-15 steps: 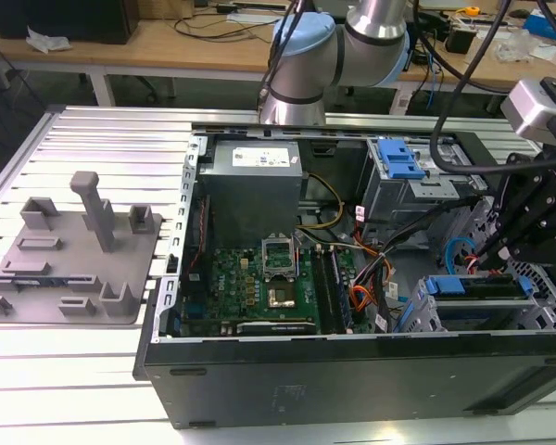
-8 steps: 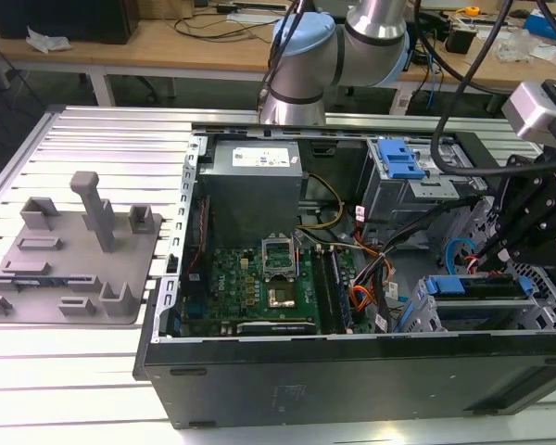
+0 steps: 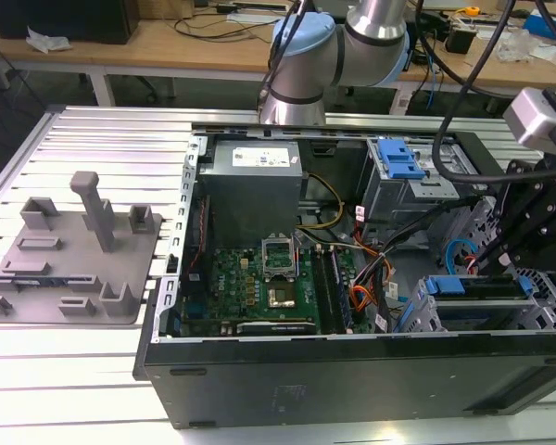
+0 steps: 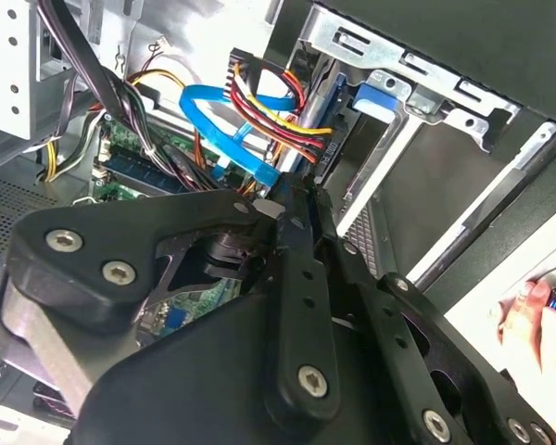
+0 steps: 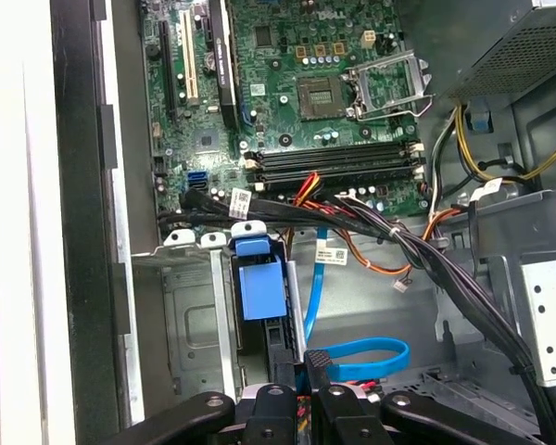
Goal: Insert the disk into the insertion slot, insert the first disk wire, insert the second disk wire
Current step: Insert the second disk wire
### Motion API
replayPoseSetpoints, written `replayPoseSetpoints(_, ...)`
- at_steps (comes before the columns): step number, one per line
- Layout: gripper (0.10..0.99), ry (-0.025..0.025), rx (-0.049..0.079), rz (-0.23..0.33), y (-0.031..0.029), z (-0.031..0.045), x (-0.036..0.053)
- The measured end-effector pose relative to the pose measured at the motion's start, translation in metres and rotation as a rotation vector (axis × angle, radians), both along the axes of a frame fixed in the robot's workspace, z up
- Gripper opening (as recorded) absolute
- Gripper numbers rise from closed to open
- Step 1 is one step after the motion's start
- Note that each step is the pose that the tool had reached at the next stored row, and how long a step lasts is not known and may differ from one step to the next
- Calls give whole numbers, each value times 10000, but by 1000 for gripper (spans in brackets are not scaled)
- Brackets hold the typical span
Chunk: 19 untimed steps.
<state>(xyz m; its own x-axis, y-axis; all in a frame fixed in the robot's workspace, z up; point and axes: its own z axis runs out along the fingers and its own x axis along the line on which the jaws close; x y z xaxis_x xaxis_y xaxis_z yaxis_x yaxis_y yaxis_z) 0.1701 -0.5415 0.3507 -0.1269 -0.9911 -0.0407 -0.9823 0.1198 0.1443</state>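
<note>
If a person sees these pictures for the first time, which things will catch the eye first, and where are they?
The open computer case on the slatted metal table stands out first, its green motherboard lying flat inside. At the exterior view's right, the black gripper reaches into the case beside the blue-framed disk, which sits in its grey metal bay. In both wrist views, a bright blue flat cable loops near the gripper.

The green motherboard (image 5: 296, 93) lies open inside the case. A blue-framed disk (image 5: 259, 287) sits in the grey insertion slot (image 5: 199, 315). A flat blue cable (image 5: 357, 357) loops just beside the black gripper (image 5: 301, 375), near bundled black wires (image 5: 426, 260).
</note>
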Motion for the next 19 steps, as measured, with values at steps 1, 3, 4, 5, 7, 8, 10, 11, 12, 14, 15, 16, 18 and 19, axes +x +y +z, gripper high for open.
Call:
replayPoseSetpoints(1, 161, 0, 1, -1, -1, -4, 0)
replayPoseSetpoints(3, 161, 0, 1, 0, -2, -13, 1)
replayPoseSetpoints(4, 161, 0, 0, 0, -5, -21, 3)
replayPoseSetpoints(5, 161, 0, 1, 0, -5, -24, 3)
replayPoseSetpoints(7, 161, 1, 1, 0, -8, -32, 4)
replayPoseSetpoints(8, 161, 2, 2, 0, -10, -40, 5)
replayPoseSetpoints(10, 161, 3, 1, 0, -13, -49, 5)
replayPoseSetpoints(11, 161, 3, 3, 0, -13, -55, 5)
replayPoseSetpoints(12, 161, 3, 1, 0, -13, -63, 5)
replayPoseSetpoints(14, 161, 3, -1, -1, -14, -77, 5)
replayPoseSetpoints(15, 161, 3, -2, 1, -14, -82, 6)
replayPoseSetpoints(16, 161, 4, 1, 2, -14, -87, 7)
replayPoseSetpoints(18, 161, 4, 0, 9, -14, -92, 7)
replayPoseSetpoints(19, 161, 4, 1, 15, -13, -95, 7)
